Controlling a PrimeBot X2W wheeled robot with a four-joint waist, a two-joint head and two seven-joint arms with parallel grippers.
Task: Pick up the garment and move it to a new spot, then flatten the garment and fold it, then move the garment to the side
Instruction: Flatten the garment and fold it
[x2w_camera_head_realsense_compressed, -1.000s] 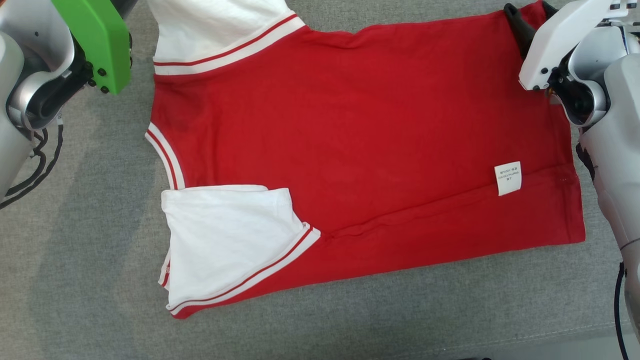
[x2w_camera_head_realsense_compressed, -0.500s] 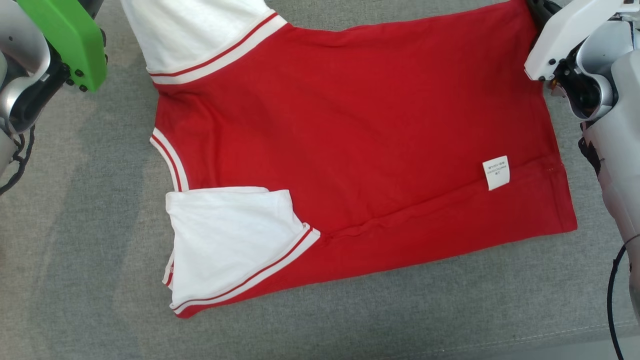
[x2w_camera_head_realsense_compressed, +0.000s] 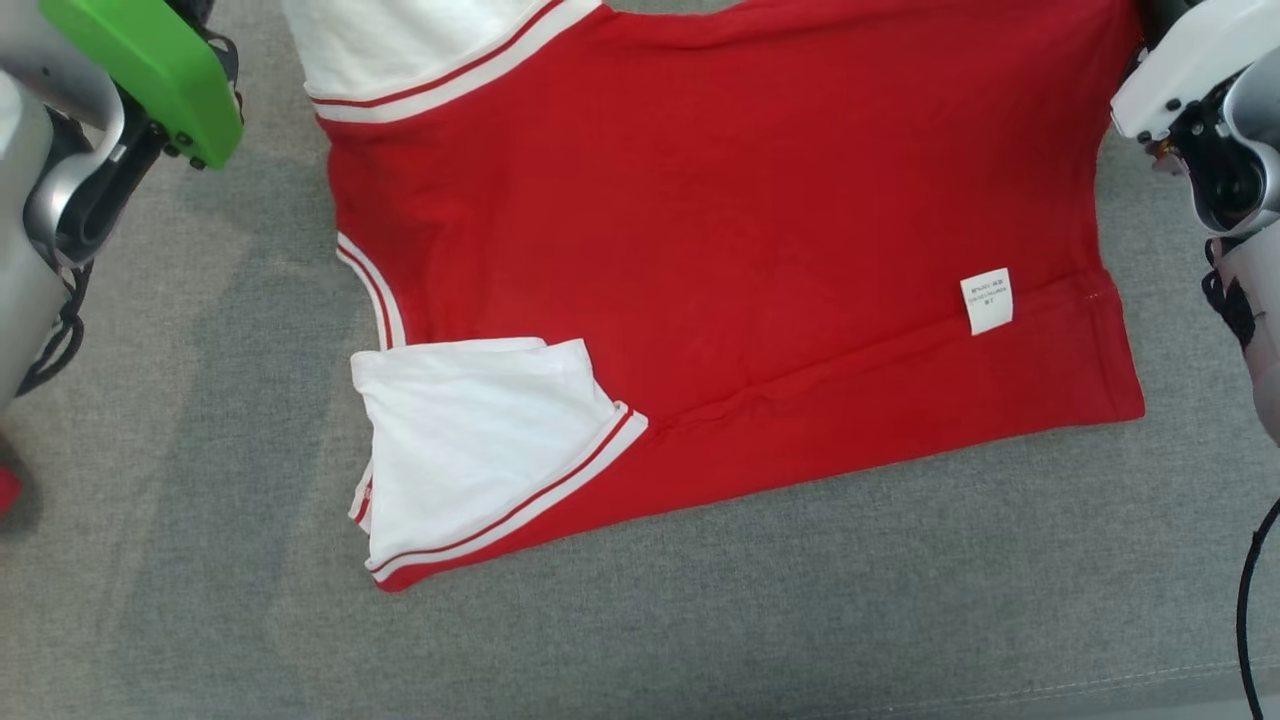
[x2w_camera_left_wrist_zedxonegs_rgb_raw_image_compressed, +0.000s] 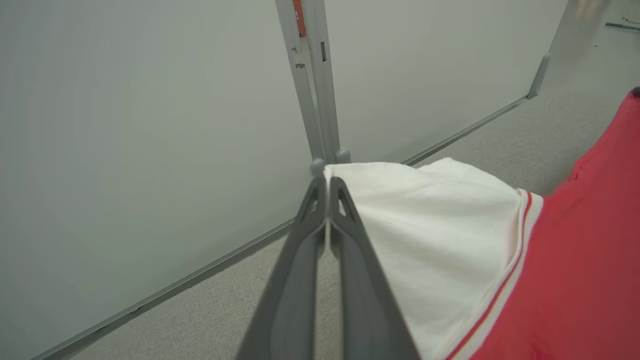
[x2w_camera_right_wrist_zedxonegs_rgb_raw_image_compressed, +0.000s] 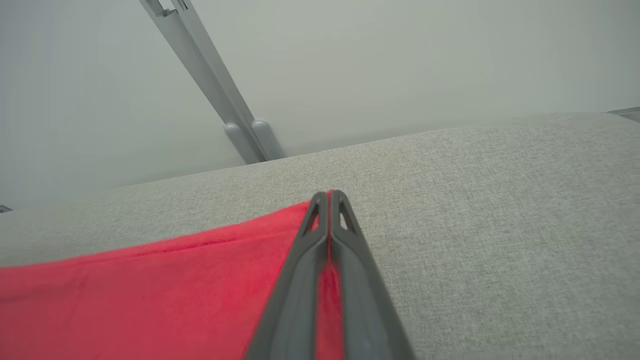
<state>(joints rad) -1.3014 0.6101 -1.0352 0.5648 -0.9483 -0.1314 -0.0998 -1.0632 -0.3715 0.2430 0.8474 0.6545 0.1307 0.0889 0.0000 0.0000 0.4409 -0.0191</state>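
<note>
The garment (x2w_camera_head_realsense_compressed: 720, 220) is a red shirt with white sleeves, its near part lying on the grey surface, its far edge held up by both grippers beyond the top of the head view. One white sleeve (x2w_camera_head_realsense_compressed: 470, 440) is folded onto the near left part, and a white label (x2w_camera_head_realsense_compressed: 987, 300) shows near the right hem. In the left wrist view my left gripper (x2w_camera_left_wrist_zedxonegs_rgb_raw_image_compressed: 327, 175) is shut on the edge of the far white sleeve (x2w_camera_left_wrist_zedxonegs_rgb_raw_image_compressed: 440, 225). My right gripper (x2w_camera_right_wrist_zedxonegs_rgb_raw_image_compressed: 328, 192) is shut on the far red corner (x2w_camera_right_wrist_zedxonegs_rgb_raw_image_compressed: 200, 280) of the garment. In the head view the left arm's green cover (x2w_camera_head_realsense_compressed: 150, 70) and the right arm's white housing (x2w_camera_head_realsense_compressed: 1190, 70) flank the shirt.
The grey fabric surface (x2w_camera_head_realsense_compressed: 700, 620) stretches on all sides of the shirt. A pale wall panel with a grey post (x2w_camera_left_wrist_zedxonegs_rgb_raw_image_compressed: 312, 90) stands just behind it. Cables (x2w_camera_head_realsense_compressed: 1250, 600) hang along the right arm. A small red thing (x2w_camera_head_realsense_compressed: 8, 490) sits at the left edge.
The right gripper has closed on the garment's far right corner. The whole head view has shifted, and the shirt sits higher and slightly further right in it.
</note>
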